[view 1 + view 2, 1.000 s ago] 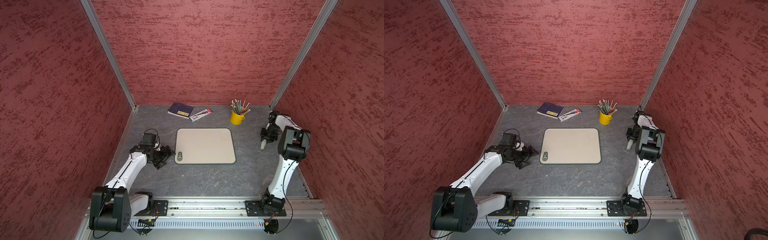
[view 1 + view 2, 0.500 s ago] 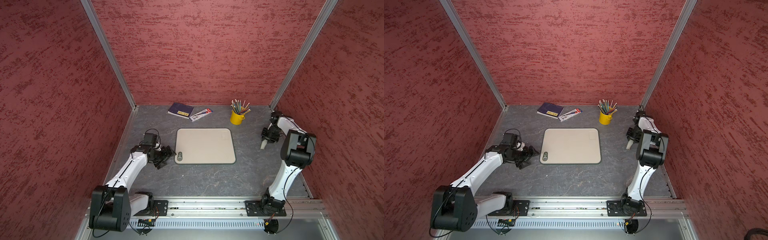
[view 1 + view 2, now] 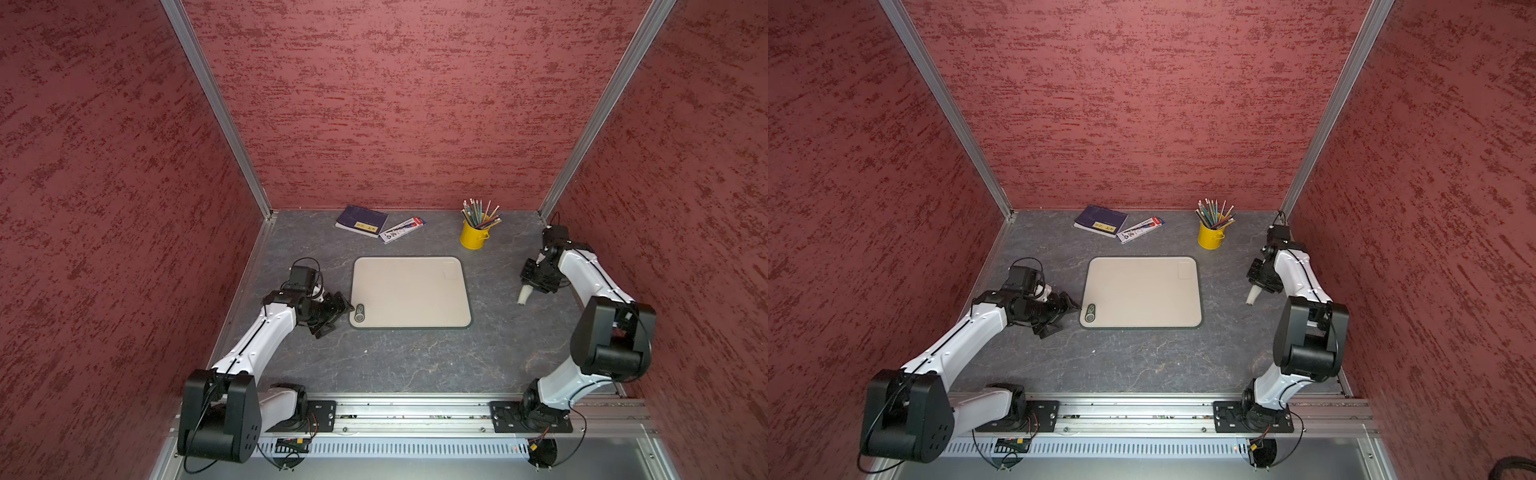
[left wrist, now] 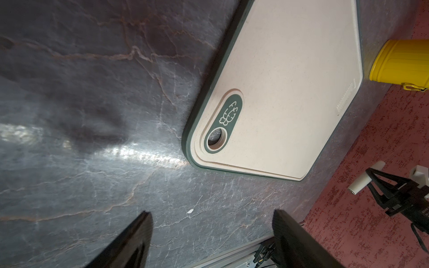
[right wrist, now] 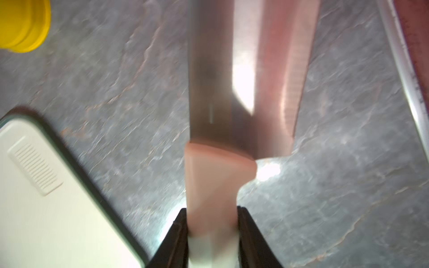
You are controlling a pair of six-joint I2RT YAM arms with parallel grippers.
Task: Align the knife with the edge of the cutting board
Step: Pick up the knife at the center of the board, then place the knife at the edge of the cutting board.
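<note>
**A:** The knife point(image 5: 234, 97) is out at three o'clock of the cutting board point(image 3: 409, 291), well apart from it, with its handle pinched tight in the right gripper point(image 5: 212, 217).

**B:** And the left gripper point(image 4: 211, 212) is at nine o'clock, jaws apart and empty, just beside the board's edge.

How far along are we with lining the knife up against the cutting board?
Done: the right hand is shut on the knife by its handle. In hand: it is held beside the cutting board, touching no edge. Left: lay it along an edge and release. The left hand is open and empty near the badge corner.
</note>
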